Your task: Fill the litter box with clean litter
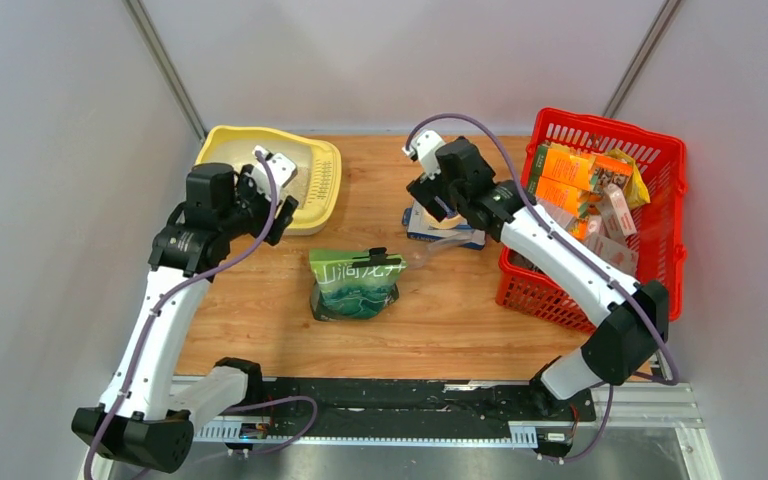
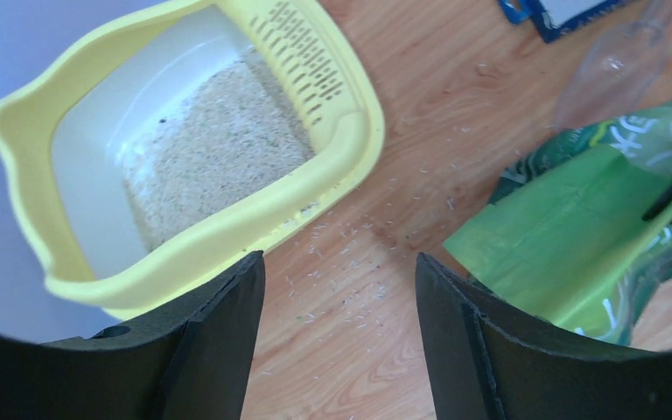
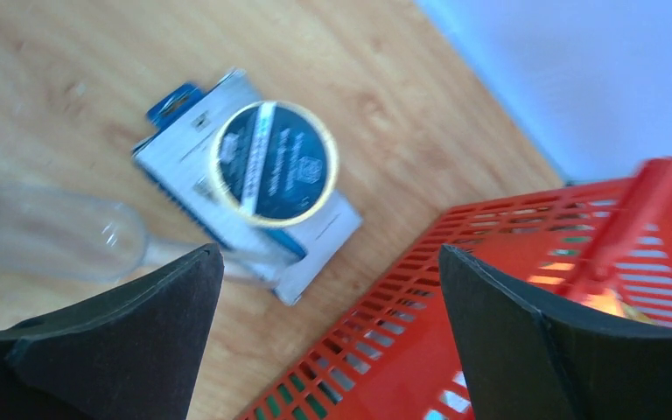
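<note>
Table (image 1: 460, 320) is wood, with the arm bases at the near edge.

Pouch (image 1: 355, 283): green with white characters, standing upright on the table at centre, between the two arms. Its top end points up. Nothing is gripping it.

Clear scoop (image 1: 430, 255) lies on the table just beyond the pouch's right top corner, and its far end reaches the pack.

Left gripper (image 2: 341, 271): fingers (image 2: 219, 324) part open, released and empty. It hangs above the table just beside the litter box's near right corner, and the pouch shows at the right edge of the wrist view. Stray grains (image 2: 315, 232) are scattered on the wood under it.

Right gripper (image 3: 328, 254): fingers (image 3: 507, 324) spread wide, released and empty. It is up in the air above the pack and the basket's left wall.

Pack (image 3: 271, 166): blue and white, flat on the table, with a round dark disc with a gold rim on its face. It sits just left of the basket.

Litter box (image 2: 350, 149): yellow tray at the far left corner of the table, slotted panel on its right side. Litter (image 2: 219, 149), pale beige grains, covers part of the floor on the slotted side. The rest of the floor is bare white.

Basket (image 1: 550, 295): red lattice, at the far right, with orange and pink cartons (image 1: 570, 170) inside.
</note>
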Motion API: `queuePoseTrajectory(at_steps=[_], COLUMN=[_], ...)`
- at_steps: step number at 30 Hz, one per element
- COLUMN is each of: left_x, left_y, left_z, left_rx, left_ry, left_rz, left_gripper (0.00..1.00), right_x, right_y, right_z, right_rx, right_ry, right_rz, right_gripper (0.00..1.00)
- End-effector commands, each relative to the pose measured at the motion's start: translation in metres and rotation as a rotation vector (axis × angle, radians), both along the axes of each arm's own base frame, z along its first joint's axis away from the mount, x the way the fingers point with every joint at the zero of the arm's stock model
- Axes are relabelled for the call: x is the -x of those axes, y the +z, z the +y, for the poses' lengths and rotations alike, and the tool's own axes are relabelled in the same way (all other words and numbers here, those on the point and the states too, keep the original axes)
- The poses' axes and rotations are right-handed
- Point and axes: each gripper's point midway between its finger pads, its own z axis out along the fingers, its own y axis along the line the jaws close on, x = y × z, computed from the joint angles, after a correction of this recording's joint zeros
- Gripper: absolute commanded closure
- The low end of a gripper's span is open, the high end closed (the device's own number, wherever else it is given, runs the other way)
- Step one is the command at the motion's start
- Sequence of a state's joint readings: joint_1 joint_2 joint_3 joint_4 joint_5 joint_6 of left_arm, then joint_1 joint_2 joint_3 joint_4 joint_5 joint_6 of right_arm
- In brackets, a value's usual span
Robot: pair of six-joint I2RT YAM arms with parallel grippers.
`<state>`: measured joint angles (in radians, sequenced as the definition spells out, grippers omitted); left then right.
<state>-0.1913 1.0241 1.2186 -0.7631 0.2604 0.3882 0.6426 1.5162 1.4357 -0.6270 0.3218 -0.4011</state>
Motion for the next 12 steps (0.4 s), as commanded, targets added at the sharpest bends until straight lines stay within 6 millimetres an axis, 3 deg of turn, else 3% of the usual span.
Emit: queuePoseTrajectory(at_steps=[1,3,4,5,6,7,9,10,12], left_x=[-0.017,-0.022,-0.023,-0.025,-0.023,-0.022,-0.019,-0.017,-0.018], left_y=[0.033,0.055,0.066,0.08,0.112,0.13,0.168,0.176,0.178], left_z=[0.026,0.036,0.04,0.044,0.051,0.055,0.066,0.071,0.08], left_rx=[0.031,0.055,0.07,0.08,0.103,0.124,0.141,0.136,0.104], left_ry=[0.173,0.222,0.246,0.266,0.294,0.312,0.357,0.377,0.415], left_rz=[-0.123,-0.176,-0.199,-0.232,-0.307,-0.345,-0.448,-0.474,-0.491], left_gripper=[0.28,0.28,0.28,0.28,0.27,0.26,0.23,0.22,0.22], right_x=[-0.027,-0.036,-0.037,-0.038,-0.045,-0.037,-0.042,-0.042,-0.046], right_y=[0.12,0.16,0.207,0.235,0.25,0.301,0.321,0.326,0.309], right_z=[-0.023,-0.029,-0.032,-0.034,-0.034,-0.042,-0.043,-0.045,-0.039], right_rx=[-0.163,-0.194,-0.249,-0.282,-0.287,-0.346,-0.375,-0.392,-0.385], right_ry=[-0.191,-0.229,-0.243,-0.254,-0.269,-0.279,-0.292,-0.305,-0.299], right_rz=[-0.374,-0.477,-0.566,-0.629,-0.662,-0.759,-0.799,-0.808,-0.776], right_gripper=[0.0,0.0,0.0,0.0,0.0,0.0,0.0,0.0,0.0])
